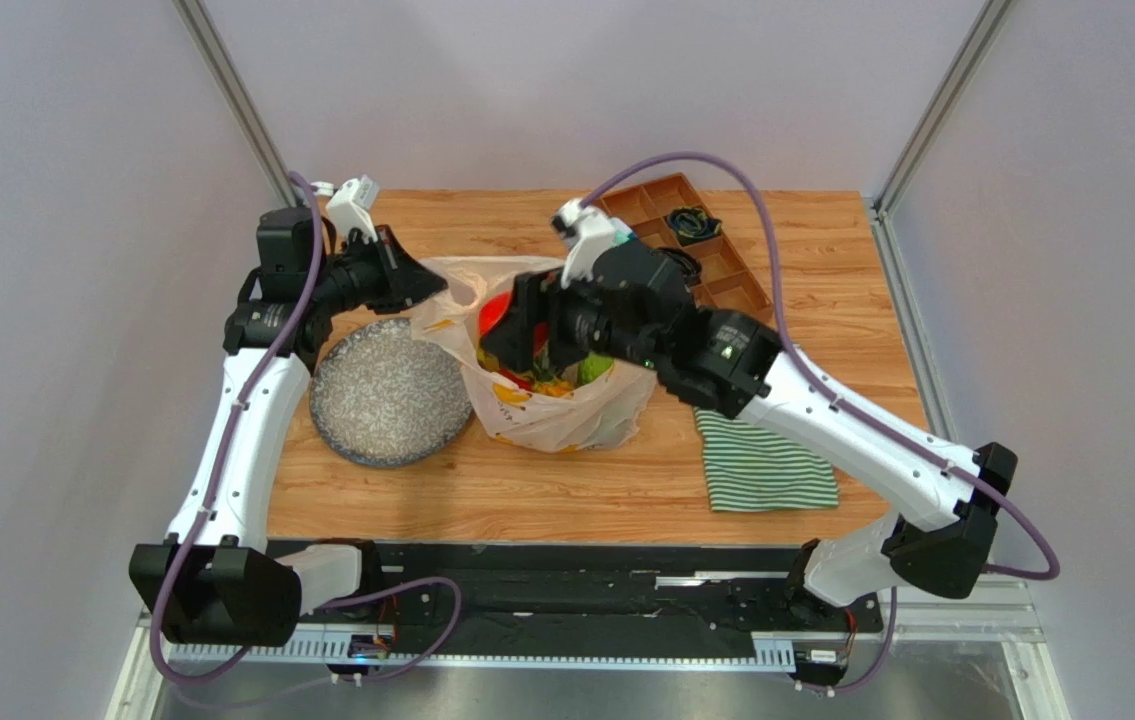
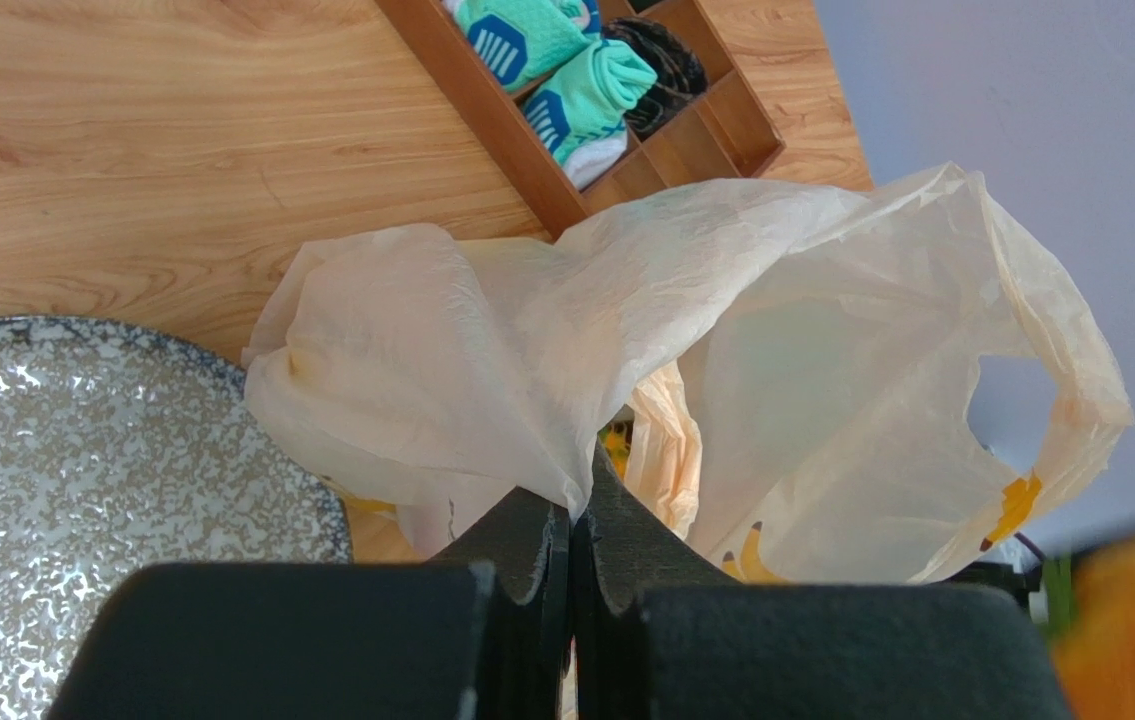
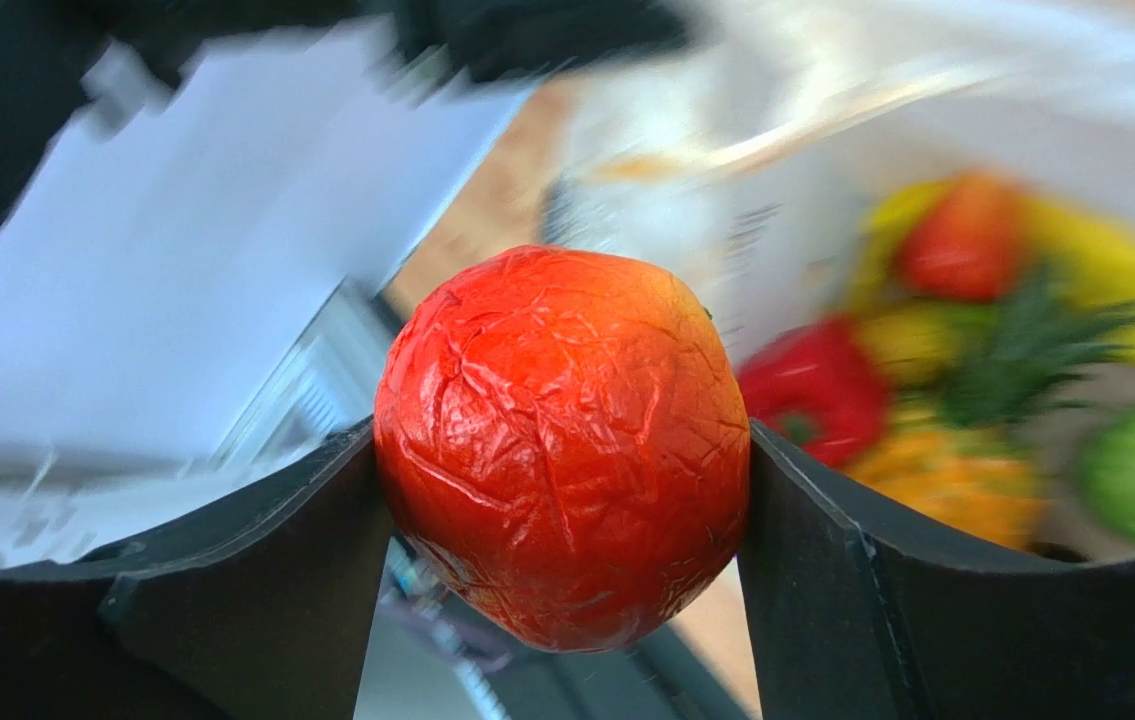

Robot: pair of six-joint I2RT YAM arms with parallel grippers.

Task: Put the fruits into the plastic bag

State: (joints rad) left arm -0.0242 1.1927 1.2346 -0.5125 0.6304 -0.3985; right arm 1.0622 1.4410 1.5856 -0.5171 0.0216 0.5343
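Right wrist: we find right gripper point(image 3: 561, 468) clamped around red fruit point(image 3: 563, 375).
Left gripper point(image 2: 575, 558): we find jaws pinching bag point(image 2: 528, 338) rim.

Mouth of plastic bag point(image 1: 566, 402): the right gripper point(image 3: 566, 495) sits over it, jaws spread wide around a red fruit point(image 3: 558, 375). Heaped fruits point(image 3: 979, 375) fill the floor inside.

Left flank: left gripper point(image 2: 576, 528) pinches the bag rim, with its arm across that side. Speckled plate point(image 1: 385, 398) touches the bag there.

Behind right: wooden tray point(image 1: 739, 285), near.

Front right: striped cloth point(image 1: 766, 462), lying flat.

Table point(image 1: 528, 492) is bare in front of the bag and at back centre, so there is open passage.
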